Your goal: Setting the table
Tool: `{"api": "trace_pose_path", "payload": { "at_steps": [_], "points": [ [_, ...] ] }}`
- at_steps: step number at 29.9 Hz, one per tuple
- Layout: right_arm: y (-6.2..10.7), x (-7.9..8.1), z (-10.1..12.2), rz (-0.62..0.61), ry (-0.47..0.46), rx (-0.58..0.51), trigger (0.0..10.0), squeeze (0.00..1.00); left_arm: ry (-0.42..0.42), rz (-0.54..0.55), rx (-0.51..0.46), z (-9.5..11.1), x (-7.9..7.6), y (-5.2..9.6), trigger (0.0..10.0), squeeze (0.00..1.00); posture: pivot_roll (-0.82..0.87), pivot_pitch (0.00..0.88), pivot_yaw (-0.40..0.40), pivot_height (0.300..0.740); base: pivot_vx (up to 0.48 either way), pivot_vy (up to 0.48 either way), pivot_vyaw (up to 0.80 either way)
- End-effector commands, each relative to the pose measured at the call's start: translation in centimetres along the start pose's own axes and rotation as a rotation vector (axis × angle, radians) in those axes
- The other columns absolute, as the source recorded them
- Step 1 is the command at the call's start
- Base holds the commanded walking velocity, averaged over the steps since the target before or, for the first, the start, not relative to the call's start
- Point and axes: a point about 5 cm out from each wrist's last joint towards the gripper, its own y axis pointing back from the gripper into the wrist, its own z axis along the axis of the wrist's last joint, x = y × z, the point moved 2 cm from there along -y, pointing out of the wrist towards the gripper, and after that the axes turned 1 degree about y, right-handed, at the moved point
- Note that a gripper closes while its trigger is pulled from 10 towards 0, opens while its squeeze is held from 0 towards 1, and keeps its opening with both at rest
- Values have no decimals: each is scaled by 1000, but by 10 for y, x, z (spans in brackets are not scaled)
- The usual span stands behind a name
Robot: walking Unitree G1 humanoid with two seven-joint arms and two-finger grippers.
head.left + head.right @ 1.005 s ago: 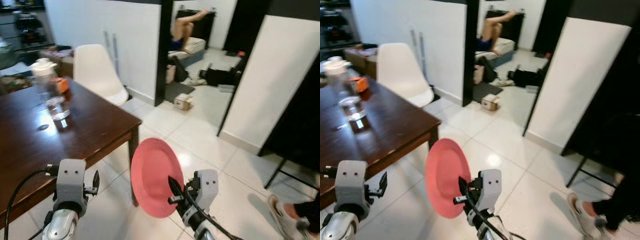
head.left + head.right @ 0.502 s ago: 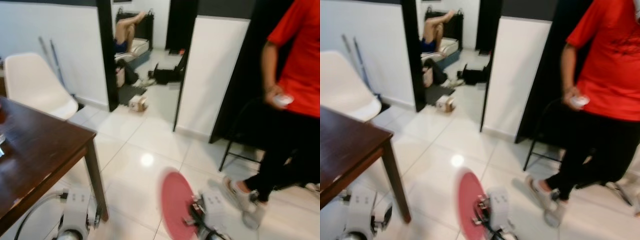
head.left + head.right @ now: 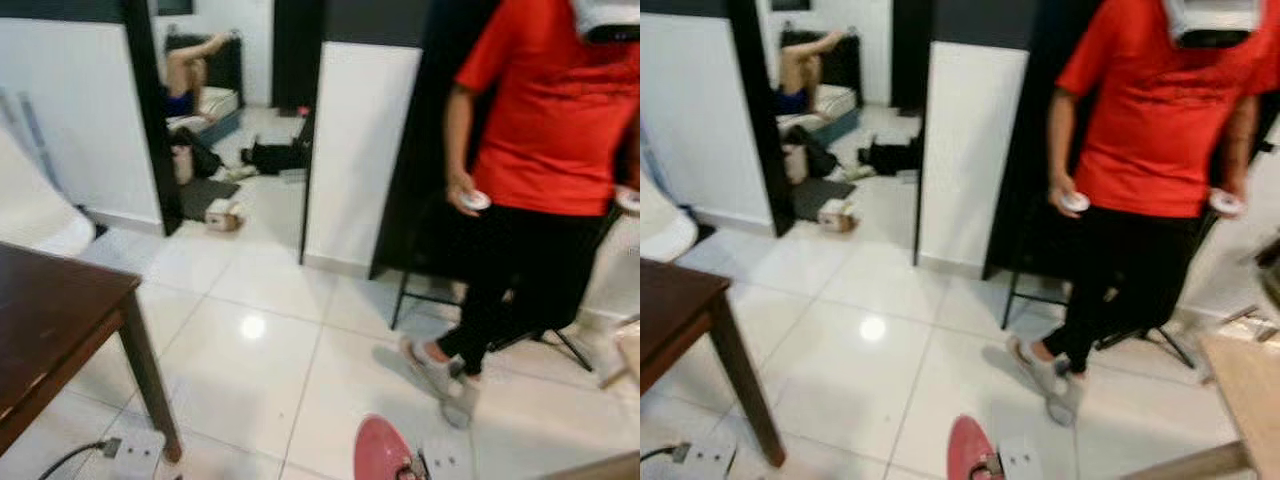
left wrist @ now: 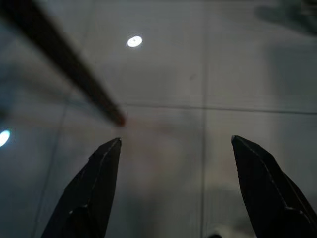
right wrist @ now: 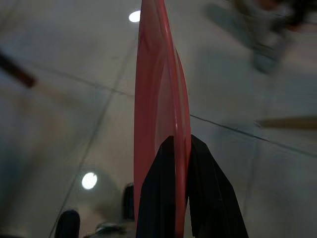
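The pink plate (image 5: 161, 99) is held on edge, upright, pinched at its lower rim between the two black fingers of the right gripper (image 5: 182, 198); both fingers press flat against either face of the plate, so the grip is firm. In the head views the plate's upper rim rises at the bottom of the frame, above the white tiled floor (image 3: 270, 360), with the right wrist housing just beside it. The left gripper (image 4: 173, 183) hangs low with its fingers spread wide and nothing between them; beyond it lies bare tile and the dark table leg (image 4: 74, 74). The brown wooden table (image 3: 45, 320) stands to the robot's left, its corner and one leg visible, well apart from the plate. A white chair (image 3: 35, 215) sits behind the table against the white wall. A person in a red shirt and black trousers (image 3: 540, 130) stands to the right, near a black folding stand, holding a small white controller (image 3: 474, 200) in each hand. A light wooden surface (image 3: 1250, 390) shows at the right edge. Through the dark doorway another person (image 3: 190, 70) lies on a bed among scattered belongings. The head views are somewhat blurred.
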Motion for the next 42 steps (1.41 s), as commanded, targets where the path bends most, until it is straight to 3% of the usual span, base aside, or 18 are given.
{"api": "trace_pose_path", "payload": {
  "at_steps": [1,42],
  "points": [
    [2,1,-8,0,-1,16,10000,0,-10,-5,41,-13,2,4,10000,0,70,77,23,740,0,0,-800],
    [-1,3,-10,-4,7,-6,10000,0,-23,5,33,-18,6,-1,10000,0,70,89,34,740,0,0,-39]
  ]
}}
